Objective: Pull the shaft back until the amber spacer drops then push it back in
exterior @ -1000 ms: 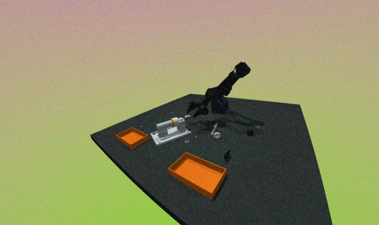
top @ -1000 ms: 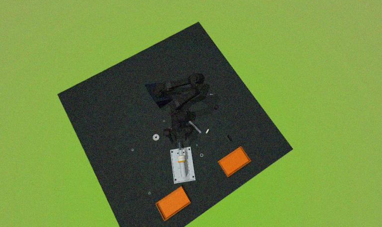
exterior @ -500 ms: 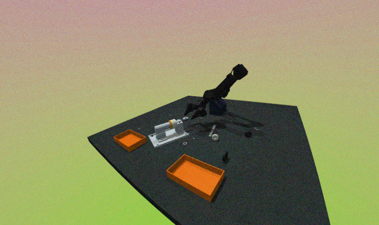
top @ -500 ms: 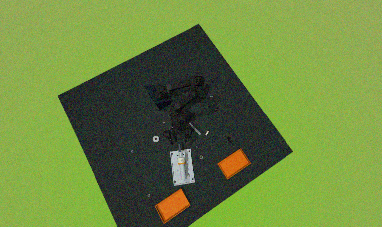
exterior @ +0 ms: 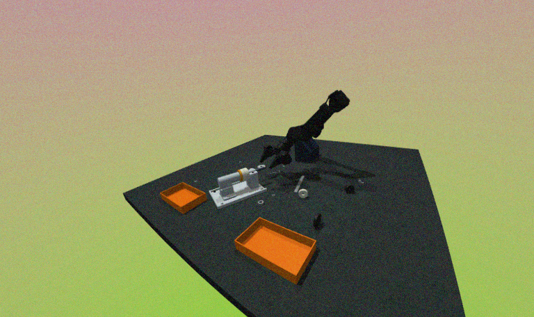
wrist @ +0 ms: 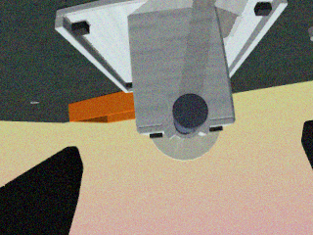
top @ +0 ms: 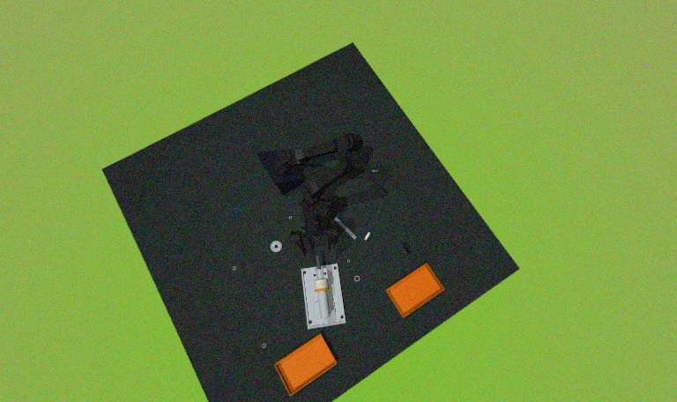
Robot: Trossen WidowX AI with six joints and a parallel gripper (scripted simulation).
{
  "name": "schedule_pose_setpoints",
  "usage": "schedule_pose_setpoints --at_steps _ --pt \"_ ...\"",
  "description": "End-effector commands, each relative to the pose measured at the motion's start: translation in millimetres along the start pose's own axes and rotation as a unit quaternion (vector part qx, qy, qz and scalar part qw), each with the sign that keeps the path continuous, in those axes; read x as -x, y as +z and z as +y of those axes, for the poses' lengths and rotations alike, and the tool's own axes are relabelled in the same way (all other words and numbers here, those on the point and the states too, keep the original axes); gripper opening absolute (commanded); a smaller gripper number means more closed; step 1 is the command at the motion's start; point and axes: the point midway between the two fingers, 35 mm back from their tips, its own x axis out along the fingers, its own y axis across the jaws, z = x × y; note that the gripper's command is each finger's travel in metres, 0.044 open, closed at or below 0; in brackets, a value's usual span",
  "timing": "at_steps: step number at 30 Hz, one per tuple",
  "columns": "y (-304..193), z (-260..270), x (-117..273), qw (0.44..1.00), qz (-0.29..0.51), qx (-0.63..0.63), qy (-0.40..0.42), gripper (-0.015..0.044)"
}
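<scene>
The dark shaft end [top: 317, 261] [wrist: 190, 111] sticks out of the grey end post [wrist: 166, 69] [exterior: 253, 181] towards the arm. The amber spacer [top: 321, 289] [exterior: 241, 175] is around the shaft line, against the big pale housing block [top: 323, 305] [exterior: 227, 180]. Cream spacers [top: 320, 282] [exterior: 245, 173] sit between it and the post; their exact number is unclear. My gripper [top: 317, 250] [exterior: 267, 163] [wrist: 195, 145] is open and empty, its fingers spread wide either side of the shaft's line, just short of its end. The post hides most of the spacers in the wrist view.
The white base plate [top: 309, 310] [exterior: 215, 199] carries the fixture. One orange tray [top: 305, 363] [exterior: 183, 197] lies beyond its far end, another [top: 414, 290] [exterior: 275, 247] off to the side. A white disc [top: 271, 249], a grey bar [top: 345, 228] and several small rings lie around on the dark table.
</scene>
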Motion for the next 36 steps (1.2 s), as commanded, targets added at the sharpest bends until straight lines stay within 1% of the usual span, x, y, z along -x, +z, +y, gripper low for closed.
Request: schedule_pose_setpoints --at_steps 1,15,36 --pt "1.0 0.2 0.8 1.000 -0.001 0.001 -0.001 0.0440" --pt "0.8 0.0 -1.7 1.000 -0.001 0.001 -0.001 0.0440" --pt "0.7 -1.0 -35.0 1.000 -0.001 0.001 -0.001 0.0440"
